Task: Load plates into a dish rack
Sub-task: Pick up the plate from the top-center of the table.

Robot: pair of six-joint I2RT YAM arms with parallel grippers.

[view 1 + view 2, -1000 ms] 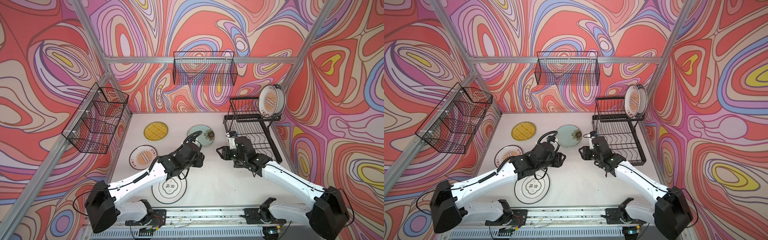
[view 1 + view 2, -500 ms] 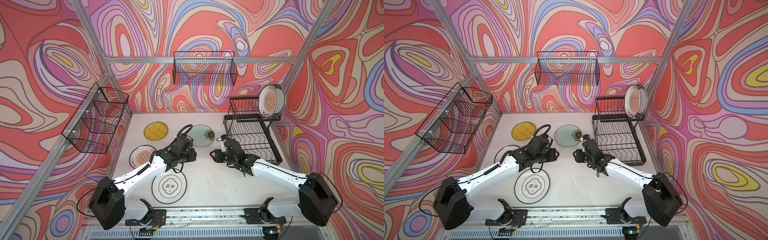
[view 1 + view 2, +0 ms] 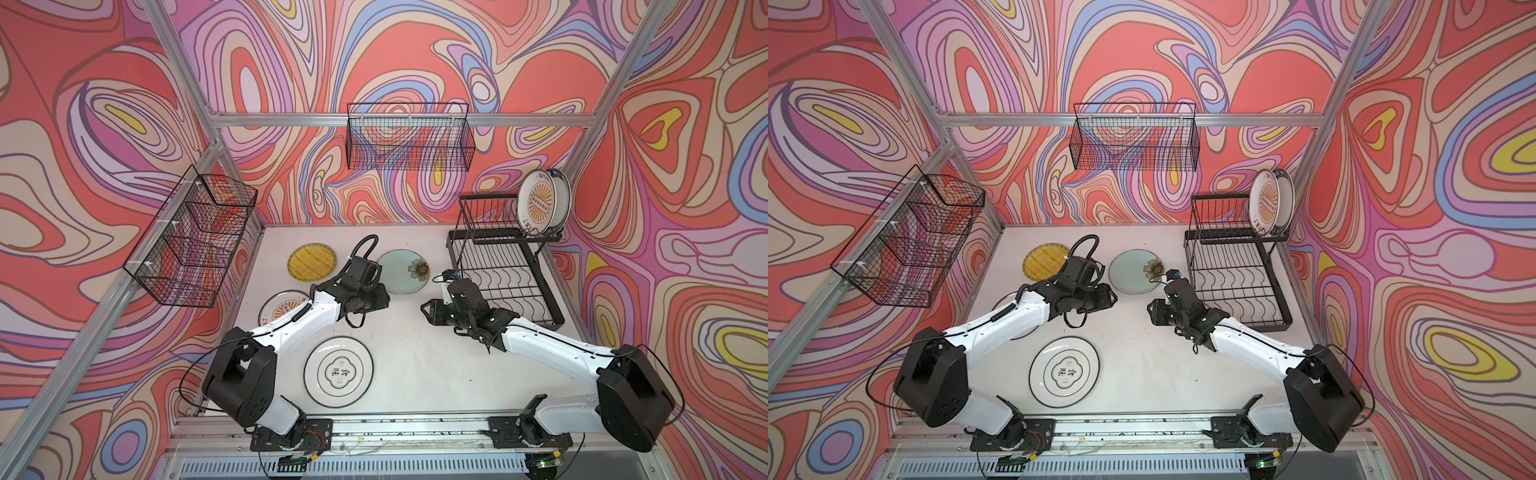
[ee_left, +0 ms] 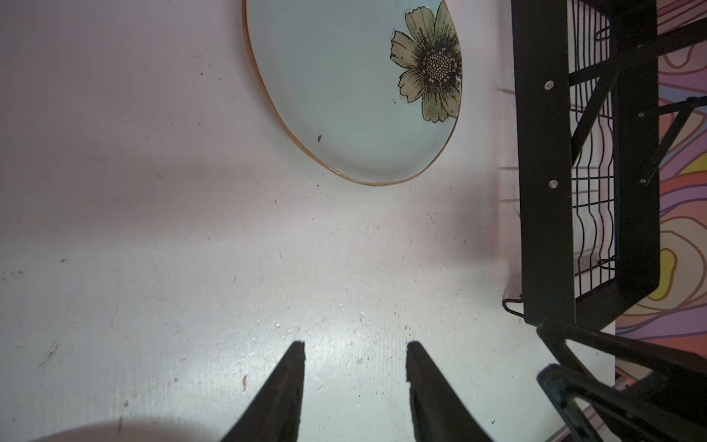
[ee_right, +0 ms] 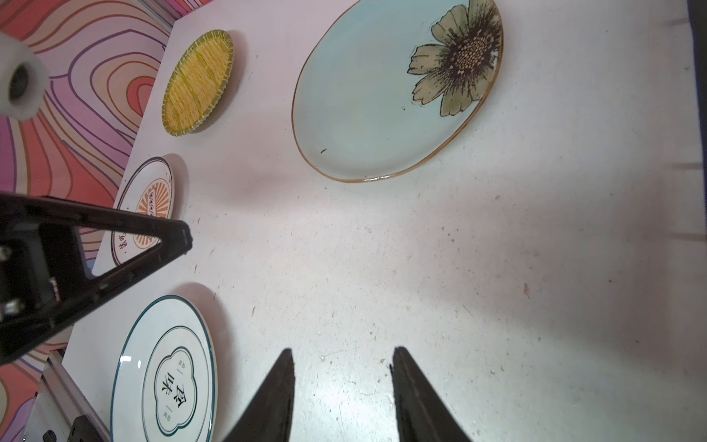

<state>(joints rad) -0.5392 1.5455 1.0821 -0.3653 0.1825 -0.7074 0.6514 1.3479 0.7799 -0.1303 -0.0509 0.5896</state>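
Plates in two lots. Four flat on the white surface (image 3: 415, 353): yellow plate (image 3: 312, 263), flower plate (image 3: 401, 272), sunburst plate (image 3: 274, 309) partly under the left arm (image 3: 299, 324), lettered plate (image 3: 338, 371) nearest the front. Two more plates (image 3: 538, 203) upright in the dish rack (image 3: 505, 286) top tier, far right. Half open and empty, left jaws and right jaws, facing each other above bare surface near the flower plate. Wire baskets (image 3: 409, 141) on walls, well apart.
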